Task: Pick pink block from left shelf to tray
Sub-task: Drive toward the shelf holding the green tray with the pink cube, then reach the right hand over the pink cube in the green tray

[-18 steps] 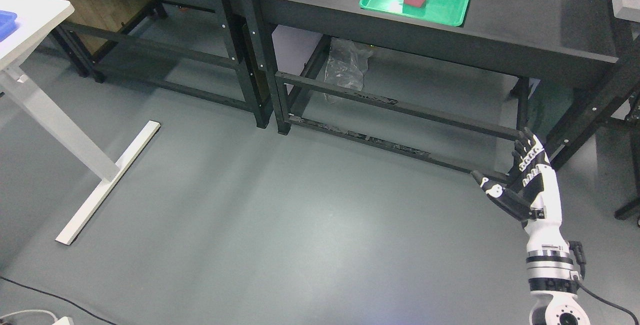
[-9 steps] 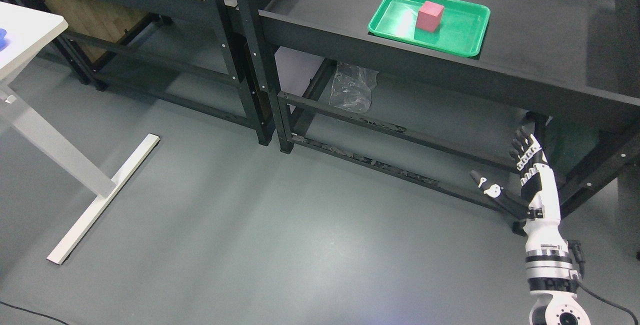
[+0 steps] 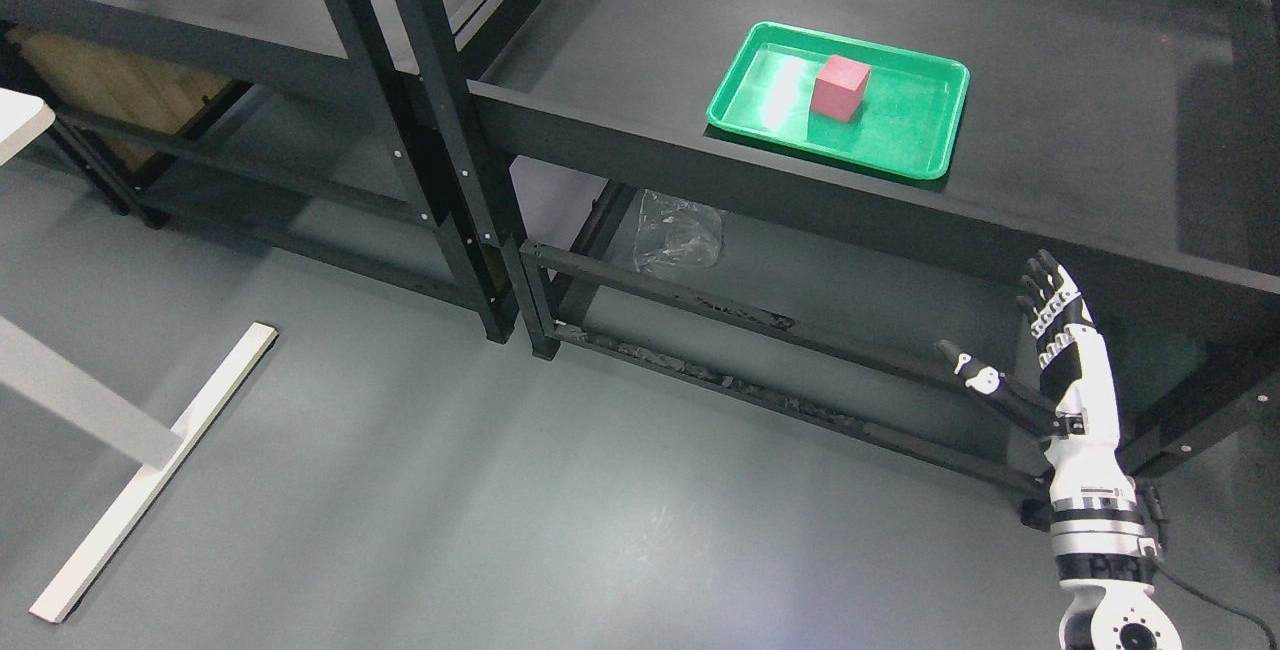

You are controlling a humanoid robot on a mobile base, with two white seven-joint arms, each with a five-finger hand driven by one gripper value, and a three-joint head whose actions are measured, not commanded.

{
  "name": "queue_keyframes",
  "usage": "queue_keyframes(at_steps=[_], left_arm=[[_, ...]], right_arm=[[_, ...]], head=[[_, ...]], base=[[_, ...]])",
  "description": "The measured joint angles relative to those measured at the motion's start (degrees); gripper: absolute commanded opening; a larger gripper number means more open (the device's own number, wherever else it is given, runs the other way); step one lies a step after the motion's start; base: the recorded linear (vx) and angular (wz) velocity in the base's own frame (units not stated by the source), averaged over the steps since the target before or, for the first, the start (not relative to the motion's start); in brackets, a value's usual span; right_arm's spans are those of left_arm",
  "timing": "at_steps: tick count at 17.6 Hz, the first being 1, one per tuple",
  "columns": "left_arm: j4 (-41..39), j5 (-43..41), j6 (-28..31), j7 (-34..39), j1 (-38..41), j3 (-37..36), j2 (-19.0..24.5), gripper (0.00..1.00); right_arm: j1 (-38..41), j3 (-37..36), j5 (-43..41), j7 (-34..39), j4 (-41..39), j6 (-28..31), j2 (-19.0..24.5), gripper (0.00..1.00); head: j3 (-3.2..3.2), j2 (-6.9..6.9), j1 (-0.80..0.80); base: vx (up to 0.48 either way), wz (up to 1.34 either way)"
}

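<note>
My right hand [image 3: 1045,355] at lower right, fingers spread, empty.
Pink block [image 3: 839,89] sits in the green tray [image 3: 920,145] near the shelf [image 3: 1100,130] edge; my left arm is out of frame.

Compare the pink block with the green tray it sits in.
The pink block is a small upright cube; the green tray is wide, flat and shallow with a raised rim. The block is matte pink; the tray is glossy green, with glare on its floor. Both rest on the same dark shelf, untouched by any robot hand.
</note>
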Motion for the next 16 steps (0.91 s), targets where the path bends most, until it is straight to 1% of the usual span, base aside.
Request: queue_keyframes(at_steps=[10,12,16], left_arm=[[0.0,0.0,0.0,0.0,0.0,0.0,0.0,1.0],[0.0,0.0,0.0,0.0,0.0,0.0,0.0,1.0],[0.0,0.0,0.0,0.0,0.0,0.0,0.0,1.0]], right_arm=[[-0.35,0.0,0.69,0.4,-0.09,0.24,0.0,1.0],[-0.64,0.0,3.42,0.74,-0.11,0.45,0.0,1.0],[-2.19,0.01,10.32,-1.11,-0.18,-0.33,0.0,0.99]], head=[[0.0,0.0,0.0],[0.0,0.0,0.0],[0.0,0.0,0.0]], base=[[0.275,-0.01],[0.239,0.04],[0.194,0.01]])
